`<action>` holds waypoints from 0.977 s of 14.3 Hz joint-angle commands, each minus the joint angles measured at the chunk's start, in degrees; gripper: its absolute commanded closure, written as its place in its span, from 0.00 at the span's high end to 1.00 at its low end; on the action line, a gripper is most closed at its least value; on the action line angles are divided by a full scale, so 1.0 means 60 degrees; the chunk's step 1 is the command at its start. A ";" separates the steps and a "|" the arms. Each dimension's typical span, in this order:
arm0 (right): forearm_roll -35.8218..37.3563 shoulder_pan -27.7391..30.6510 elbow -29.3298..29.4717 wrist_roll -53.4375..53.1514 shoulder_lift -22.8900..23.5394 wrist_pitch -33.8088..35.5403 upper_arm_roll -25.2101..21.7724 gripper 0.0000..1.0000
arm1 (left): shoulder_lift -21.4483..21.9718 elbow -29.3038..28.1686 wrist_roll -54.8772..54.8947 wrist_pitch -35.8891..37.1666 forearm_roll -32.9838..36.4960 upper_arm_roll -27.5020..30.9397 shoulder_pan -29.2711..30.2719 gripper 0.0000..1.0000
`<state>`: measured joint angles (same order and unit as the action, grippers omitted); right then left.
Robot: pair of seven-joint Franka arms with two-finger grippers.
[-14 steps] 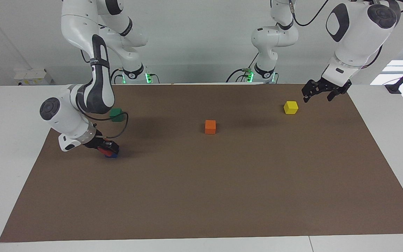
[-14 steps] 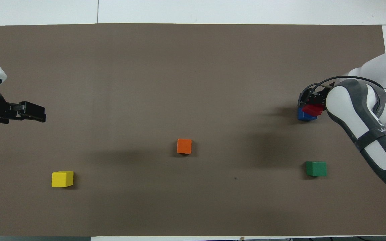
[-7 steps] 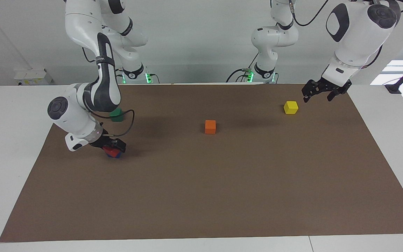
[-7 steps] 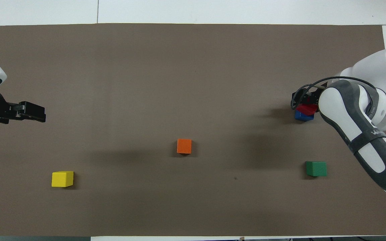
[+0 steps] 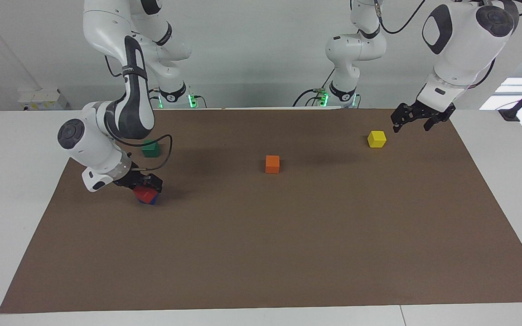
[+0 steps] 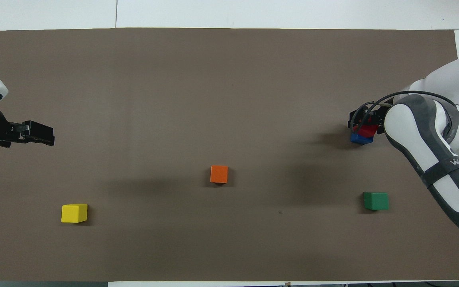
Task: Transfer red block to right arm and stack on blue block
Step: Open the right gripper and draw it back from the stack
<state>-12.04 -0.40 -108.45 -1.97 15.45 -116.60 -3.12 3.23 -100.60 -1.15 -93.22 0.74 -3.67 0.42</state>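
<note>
The right gripper [image 5: 148, 186] sat around the red block [image 5: 145, 194], grip unclear, atop the blue block [image 6: 359, 139]; only the last of the job remained, while the left gripper [image 5: 413, 118] waited, fingers apart.

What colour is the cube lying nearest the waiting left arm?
Yellow. The yellow cube shows best in the facing view, near the left pincer.

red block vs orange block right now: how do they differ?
The red block sits on top of the blue block; the orange block rests straight on the brown mat. The red block is at the right gripper, toward the right arm's end; the orange block stands alone mid-mat, with no gripper near it. Red looks turned askew; orange sits square. Both are same-sized cubes.
</note>
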 commanded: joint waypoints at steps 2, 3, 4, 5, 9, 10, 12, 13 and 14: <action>-0.0029 0.0140 -0.0060 0.0240 -0.0655 0.0273 0.0081 1.00 | 0.0076 -0.0021 0.0016 -0.0079 -0.0124 0.0011 0.0033 1.00; -0.0029 0.0169 -0.0046 0.0254 -0.0816 0.0316 0.0066 1.00 | 0.0076 -0.0021 0.0016 -0.0079 -0.0124 0.0026 0.0033 1.00; -0.0014 0.0213 -0.0017 0.0240 -0.0948 0.0404 0.0066 1.00 | 0.0076 -0.0021 0.0016 -0.0079 -0.0124 0.0012 0.0033 1.00; -0.0014 0.0228 -0.0016 0.0240 -0.1095 0.0448 0.0051 1.00 | 0.0076 -0.0021 0.0016 -0.0064 -0.0124 0.0011 0.0033 1.00; 0.0964 0.0345 0.0421 0.0532 -0.1666 0.1091 0.0007 1.00 | 0.0076 -0.0021 0.0016 -0.0079 -0.0124 0.0011 0.0033 1.00; 0.1040 0.0389 0.0539 0.0591 -0.1870 0.1253 -0.0007 1.00 | 0.0076 -0.0021 0.0016 -0.0079 -0.0124 0.0011 0.0033 1.00; 0.1040 0.0506 0.0599 0.0766 -0.2484 0.1385 -0.0007 1.00 | 0.0076 -0.0021 0.0016 -0.0064 -0.0124 0.0011 0.0033 1.00; 0.1055 0.0506 0.0613 0.0840 -0.2821 0.1531 -0.0022 1.00 | 0.0076 -0.0021 0.0016 -0.0079 -0.0124 0.0011 0.0033 1.00; 0.1099 0.0506 0.0657 0.0869 -0.3158 0.1764 -0.0037 1.00 | 0.0076 -0.0021 0.0016 -0.0079 -0.0124 0.0011 0.0033 1.00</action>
<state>-6.41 2.03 -104.16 1.69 1.14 -108.44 -3.52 3.23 -100.60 -1.15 -93.22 0.74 -3.67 0.42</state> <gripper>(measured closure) 0.000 0.000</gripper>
